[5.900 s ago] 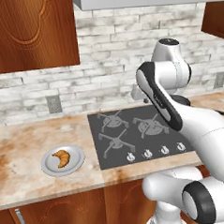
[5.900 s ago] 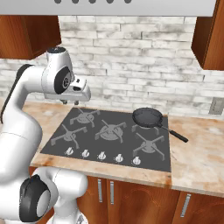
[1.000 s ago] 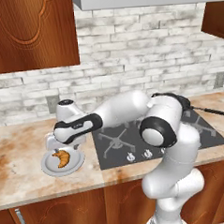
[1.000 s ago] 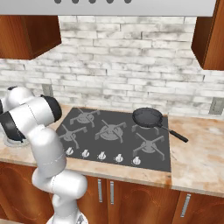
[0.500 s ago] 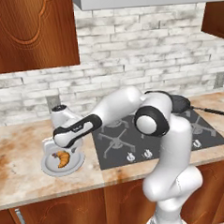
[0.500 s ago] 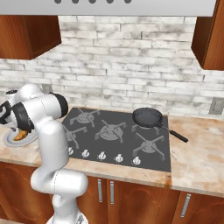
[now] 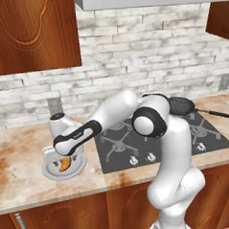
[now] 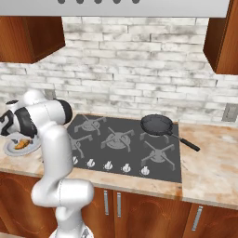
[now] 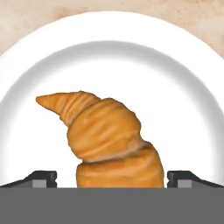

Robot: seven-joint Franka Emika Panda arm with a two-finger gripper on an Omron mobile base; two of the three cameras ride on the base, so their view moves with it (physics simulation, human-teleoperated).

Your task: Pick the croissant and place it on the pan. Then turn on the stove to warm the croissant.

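Croissant (image 9: 109,140) sits on the round grey plate (image 9: 183,87), low in the middle of my hand view, and the plate rests on the counter (image 7: 23,165) at the left of the left base view, beside the stove (image 8: 125,148). My gripper (image 9: 111,177) hangs right over it, with one dark finger tip (image 9: 41,177) on each side of the pastry. The jaws are open as wide as they go and hold nothing yet. I think I am placed like this so I can close around the fat middle part, which looks like the best spot to pinch. The croissant is golden brown, curved like a moon, with darker lines across it and a pointy end toward the upper left of the hand view. It looks soft, so I guess a gentle squeeze is best. The pan (image 8: 157,124) waits at the back of the stove, right of middle in the right base view, well apart from the plate, with nothing in it.
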